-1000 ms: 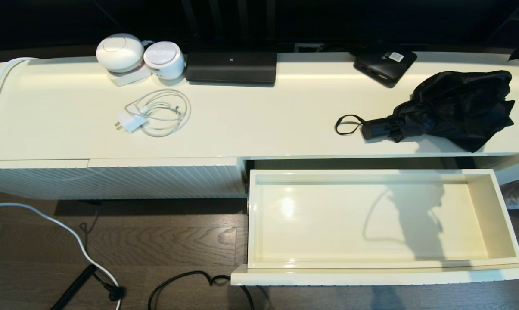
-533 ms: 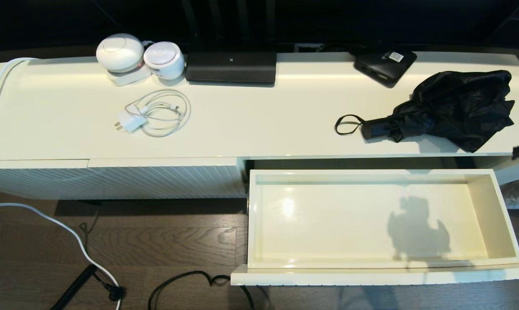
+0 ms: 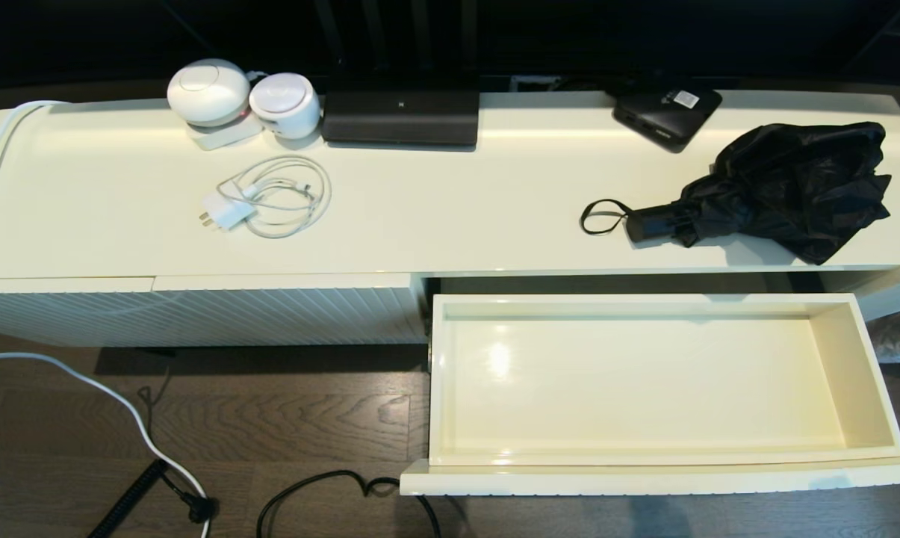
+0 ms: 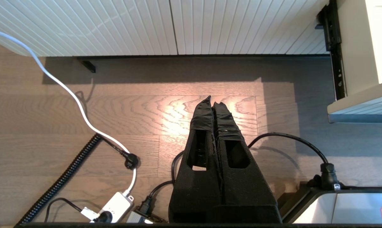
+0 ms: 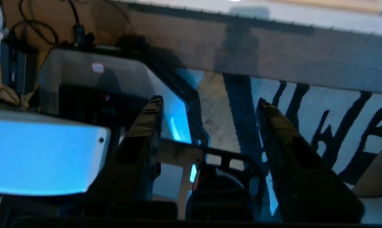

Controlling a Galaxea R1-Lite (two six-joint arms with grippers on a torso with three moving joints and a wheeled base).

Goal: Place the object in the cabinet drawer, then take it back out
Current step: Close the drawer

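The black folding umbrella (image 3: 778, 190) lies on the cabinet top at the right, its handle and wrist loop (image 3: 600, 217) pointing left. Below it the cream drawer (image 3: 860, 373) stands pulled out, its glossy inside holding nothing. Neither gripper shows in the head view. My left gripper (image 4: 213, 100) hangs shut over the wood floor, left of the drawer's corner (image 4: 362, 107). My right gripper (image 5: 210, 103) is open, low over the robot base and a patterned rug, with the drawer's front edge (image 5: 273, 15) beyond it.
On the cabinet top (image 3: 435, 202) sit two white round devices (image 3: 240, 93), a coiled white charger cable (image 3: 270, 198), a dark flat unit (image 3: 401, 116) and a flat black box with a white label (image 3: 666, 112). Cables (image 3: 151, 448) trail across the floor.
The right arm's shadow slid across the drawer floor and is now gone; a dark tip at the head view's right edge half a second ago has left. The umbrella has not moved.
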